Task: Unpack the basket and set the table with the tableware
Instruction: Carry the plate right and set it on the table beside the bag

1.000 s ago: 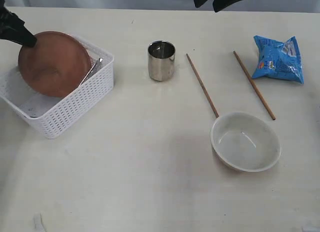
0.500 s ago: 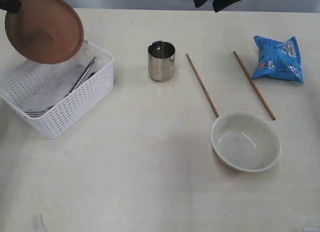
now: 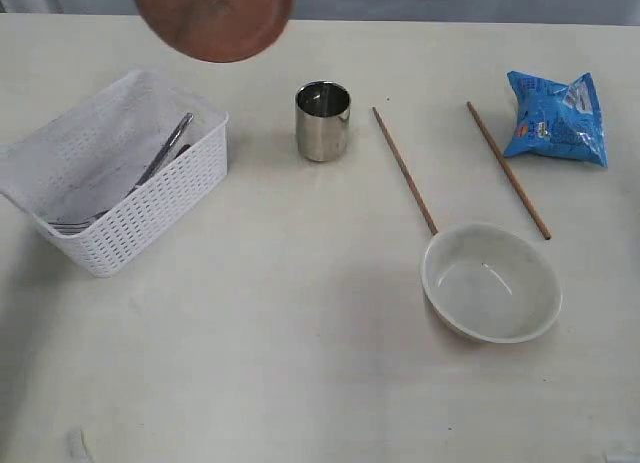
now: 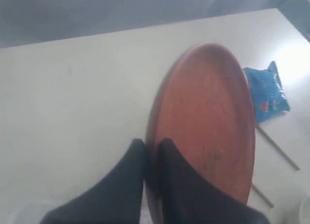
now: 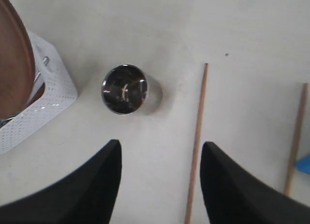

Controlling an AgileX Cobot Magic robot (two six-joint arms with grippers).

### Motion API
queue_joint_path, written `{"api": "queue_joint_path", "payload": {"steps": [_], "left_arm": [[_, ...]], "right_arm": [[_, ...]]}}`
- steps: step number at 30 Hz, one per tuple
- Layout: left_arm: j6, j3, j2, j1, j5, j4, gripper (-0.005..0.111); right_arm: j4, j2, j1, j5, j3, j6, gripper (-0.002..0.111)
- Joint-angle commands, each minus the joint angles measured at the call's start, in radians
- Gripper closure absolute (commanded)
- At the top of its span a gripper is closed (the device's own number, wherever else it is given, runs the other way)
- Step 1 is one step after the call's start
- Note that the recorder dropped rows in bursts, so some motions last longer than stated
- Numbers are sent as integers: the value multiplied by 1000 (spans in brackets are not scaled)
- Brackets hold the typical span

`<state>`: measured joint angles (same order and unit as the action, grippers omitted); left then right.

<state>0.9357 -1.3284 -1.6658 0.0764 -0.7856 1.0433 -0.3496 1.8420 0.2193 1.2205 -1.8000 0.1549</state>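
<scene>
Bright, even, diffuse light fills the exterior view, and the table (image 3: 300,363) reads pale with no hard shadows. The basket (image 3: 150,208) throws a soft shadow toward 7 o'clock, and the bowl (image 3: 490,283) a fainter one the same way. The plate (image 3: 213,18), at 11 o'clock, is blurred at its edges. The cup (image 3: 322,123) carries small glints. The left wrist view is hazy and out of focus, washed out around the snack bag (image 4: 269,91). The right wrist view is sharper.

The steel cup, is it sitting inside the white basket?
No, the steel cup stands upright on the table, off to one side of the white basket and not touching it.
</scene>
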Motion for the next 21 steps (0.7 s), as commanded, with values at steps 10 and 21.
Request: {"api": "queue_joint_path", "payload": {"steps": [10,21], "left_arm": [[-324,-329,-303,463,258,-125,107],[-665,-701,-622,545,188,-519,107]], "right_arm": [[268,-61,-168,1,55,-232,69],[110,-61,-307,1,151,-147,104]]}}
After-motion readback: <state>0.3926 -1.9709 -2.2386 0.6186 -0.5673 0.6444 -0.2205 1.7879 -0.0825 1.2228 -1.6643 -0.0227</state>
